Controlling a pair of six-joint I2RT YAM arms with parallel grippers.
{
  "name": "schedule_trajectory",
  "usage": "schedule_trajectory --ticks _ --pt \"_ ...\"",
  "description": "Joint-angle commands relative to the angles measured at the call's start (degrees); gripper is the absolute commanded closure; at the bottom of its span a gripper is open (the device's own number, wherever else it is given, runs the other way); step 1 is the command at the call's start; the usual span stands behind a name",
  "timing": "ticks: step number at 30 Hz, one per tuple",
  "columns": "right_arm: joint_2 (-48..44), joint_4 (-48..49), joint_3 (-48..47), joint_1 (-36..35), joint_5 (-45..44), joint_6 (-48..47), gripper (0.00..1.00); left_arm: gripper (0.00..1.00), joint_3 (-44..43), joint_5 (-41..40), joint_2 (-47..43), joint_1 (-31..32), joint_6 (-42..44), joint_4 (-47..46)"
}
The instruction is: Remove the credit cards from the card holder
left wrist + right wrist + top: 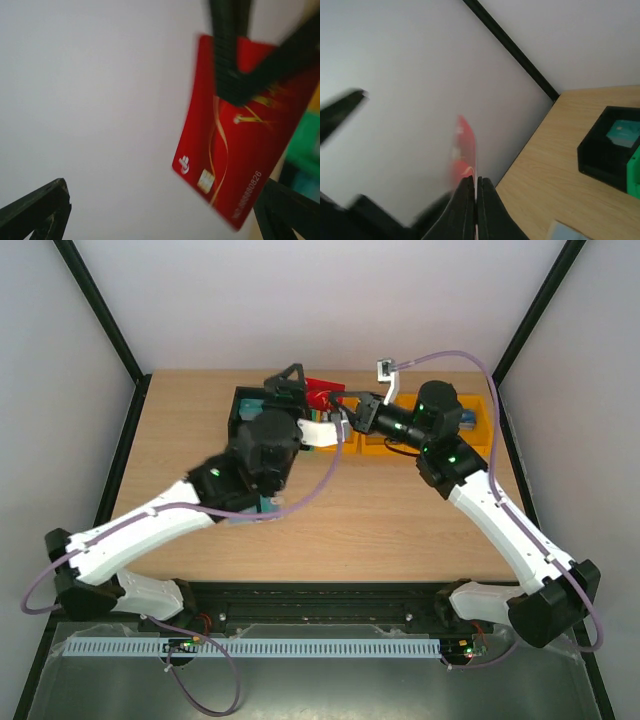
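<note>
A robotics lab cell: white walls [300,300], black frame [99,308], arms [130,530] on wooden table [380,520].

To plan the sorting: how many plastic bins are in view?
4: the black bin at the back left of the table, the green bin next to it, two orange bins back right, partly under the right arm. Arms may hide others.

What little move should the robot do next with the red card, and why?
Probably the left arm should close its fingers on the red card. The right fingers are shut on its edge, while the left fingers stand wide open and are not gripping it, so the right arm alone holds it.
</note>
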State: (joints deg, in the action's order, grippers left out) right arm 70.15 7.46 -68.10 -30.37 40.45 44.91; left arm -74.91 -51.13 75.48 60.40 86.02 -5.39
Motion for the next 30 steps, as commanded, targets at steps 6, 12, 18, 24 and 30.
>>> schedule_trajectory --ticks 6,12,18,24,30 --pt "-0.7 -19.9 -7.4 0.2 17.5 -26.4 0.98 0.01 -37.4 57.1 -0.3 -5.2 -57.4 65.5" --pt "-1.9 -25.5 -7.2 -4.5 19.0 -36.4 0.98 0.0 -43.1 77.7 0.3 -17.8 -65.5 65.7" --pt "-3.3 -22.9 -6.0 -7.6 19.3 -37.8 0.98 0.04 -39.9 91.9 0.7 -26.8 -68.5 66.9" --pt "-2.7 -17.9 -4.8 -8.3 21.4 -34.8 0.98 0.2 -33.0 92.0 -0.1 -27.1 -67.6 65.8" --pt "-2.8 -17.2 -4.7 -8.4 22.7 -35.1 0.98 0.43 -30.2 90.3 -1.5 -27.0 -66.1 64.4"
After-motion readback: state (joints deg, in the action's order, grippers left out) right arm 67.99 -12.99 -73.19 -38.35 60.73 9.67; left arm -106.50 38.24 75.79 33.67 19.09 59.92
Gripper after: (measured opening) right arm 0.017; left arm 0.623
